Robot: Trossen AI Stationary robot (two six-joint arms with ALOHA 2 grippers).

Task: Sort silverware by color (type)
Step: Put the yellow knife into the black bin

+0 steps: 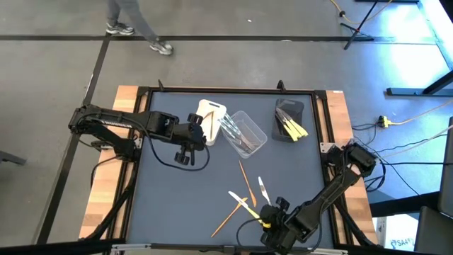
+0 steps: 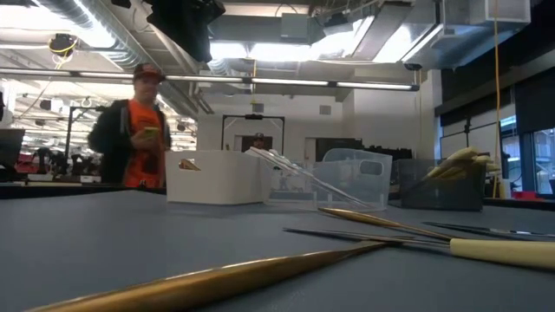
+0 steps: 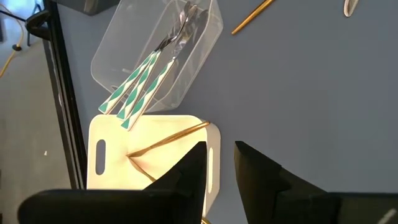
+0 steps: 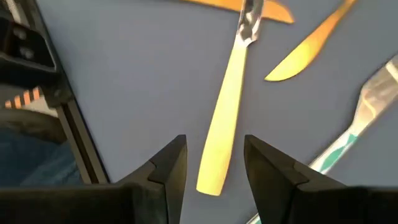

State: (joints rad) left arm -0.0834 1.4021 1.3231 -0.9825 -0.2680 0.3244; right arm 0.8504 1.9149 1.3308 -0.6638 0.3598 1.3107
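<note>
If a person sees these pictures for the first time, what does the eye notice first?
First the three tubs at the table's far side: the white tub with tan pieces, the clear tub with teal-striped pieces, the dark grey tub with yellow ones. Next the loose silverware near the front edge, where the right gripper, open, hovers over a yellow-handled piece. The left gripper, open, waits beside the white tub.

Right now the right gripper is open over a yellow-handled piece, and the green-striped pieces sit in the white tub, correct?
Not quite. The green-striped pieces sit in the clear tub, not the white tub, as the left wrist view shows. The right gripper is indeed open over the yellow-handled piece.
</note>
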